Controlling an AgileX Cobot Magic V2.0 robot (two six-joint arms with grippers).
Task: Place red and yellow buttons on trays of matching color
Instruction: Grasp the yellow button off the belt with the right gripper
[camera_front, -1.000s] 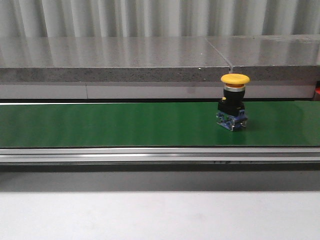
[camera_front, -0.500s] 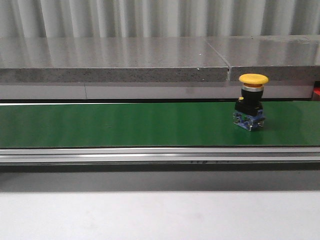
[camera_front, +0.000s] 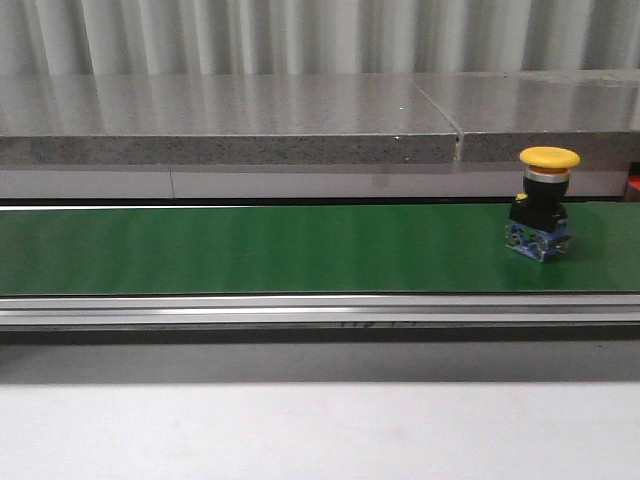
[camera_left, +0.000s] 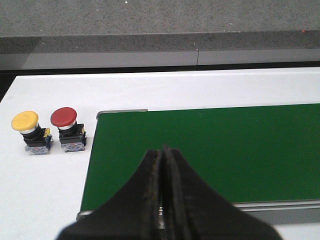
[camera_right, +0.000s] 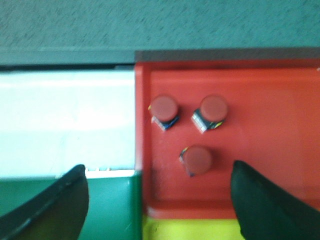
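Observation:
A yellow button (camera_front: 543, 216) with a black and blue base stands upright on the green belt (camera_front: 250, 250) near its right end in the front view. In the left wrist view, a yellow button (camera_left: 31, 132) and a red button (camera_left: 67, 129) stand side by side on the white table just off the belt's end. My left gripper (camera_left: 162, 150) is shut and empty over the green belt (camera_left: 210, 150). My right gripper (camera_right: 159, 180) is open above a red tray (camera_right: 265, 145) holding three red buttons (camera_right: 198, 160). A yellow tray (camera_right: 190, 229) borders it.
A grey stone ledge (camera_front: 230, 120) runs behind the belt. An aluminium rail (camera_front: 300, 310) lines the belt's near side. White table surface (camera_front: 300, 430) lies in front. The belt's end (camera_right: 112, 205) meets the trays in the right wrist view.
The yellow button on the belt has travelled steadily to the right, from about the two-thirds point to near the right end.

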